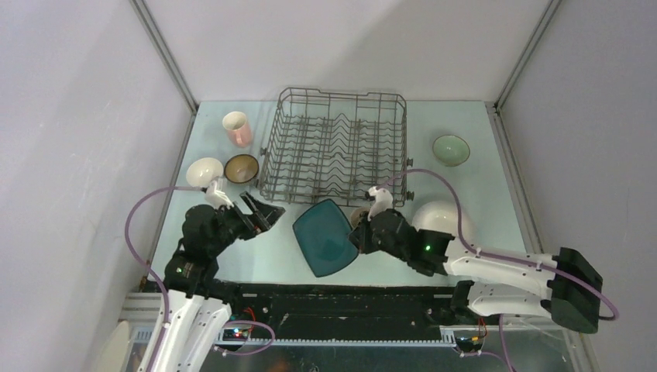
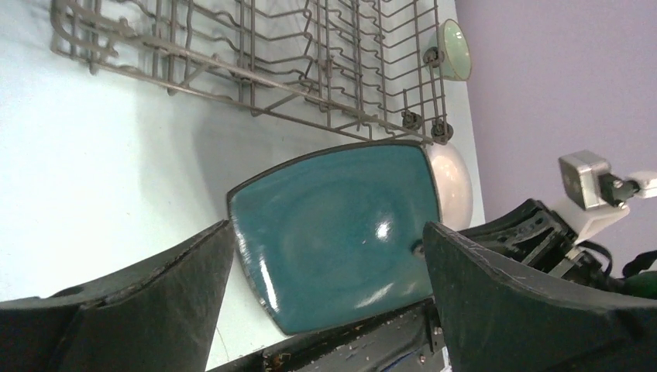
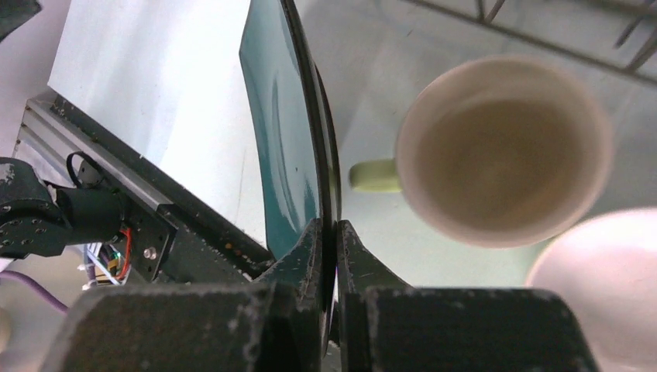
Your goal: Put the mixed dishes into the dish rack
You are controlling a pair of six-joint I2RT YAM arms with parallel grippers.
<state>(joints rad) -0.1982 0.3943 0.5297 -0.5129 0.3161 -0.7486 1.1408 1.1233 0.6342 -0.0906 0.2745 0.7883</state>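
Note:
My right gripper (image 1: 358, 236) is shut on the right edge of the teal square plate (image 1: 325, 236), which tilts up off the table just in front of the dish rack (image 1: 333, 147). In the right wrist view the plate (image 3: 283, 132) stands edge-on between the closed fingers (image 3: 310, 248). My left gripper (image 1: 263, 215) is open to the left of the plate, facing it without touching; the plate (image 2: 341, 225) shows between its spread fingers. A yellow-green mug (image 3: 503, 147) sits upright right behind the plate.
A pink cup (image 1: 237, 129), a white bowl (image 1: 204, 172) and a dark brown bowl (image 1: 242, 167) stand left of the rack. A pale green bowl (image 1: 450, 149) is at the right, and an upturned white bowl (image 1: 442, 221) lies beside my right arm.

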